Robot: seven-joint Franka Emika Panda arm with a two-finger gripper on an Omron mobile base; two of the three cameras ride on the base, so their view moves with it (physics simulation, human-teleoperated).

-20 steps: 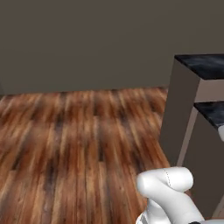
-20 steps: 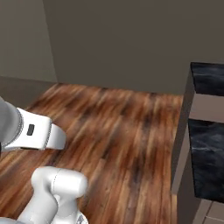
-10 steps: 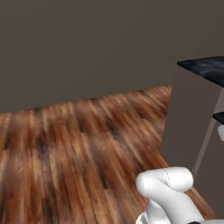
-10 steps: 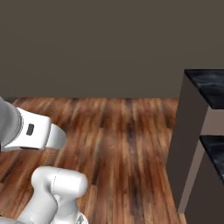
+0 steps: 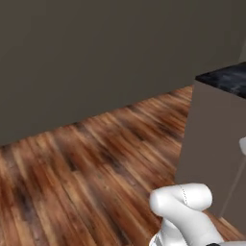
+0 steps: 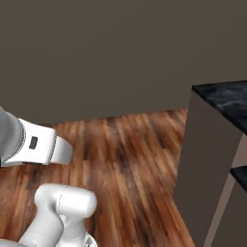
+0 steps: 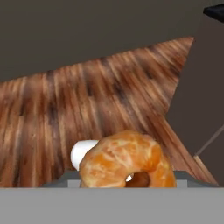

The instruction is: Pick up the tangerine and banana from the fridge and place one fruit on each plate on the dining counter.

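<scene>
The tangerine [image 7: 126, 163], one fruit, sits right at the pincer [image 7: 127, 181], gripped between its jaws and carried above the wooden floor [image 7: 87, 100]; the dining counter [image 6: 217, 144], one in sight, lies to the right and a little farther off, so the coming move probably turns right toward it; one grey wall [image 5: 96, 57] stands beyond.

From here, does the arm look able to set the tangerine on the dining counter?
Probably not yet. The gripper holds the tangerine low over the wood floor, and the dining counter stands off to the right, apart from it; no plate shows.
</scene>
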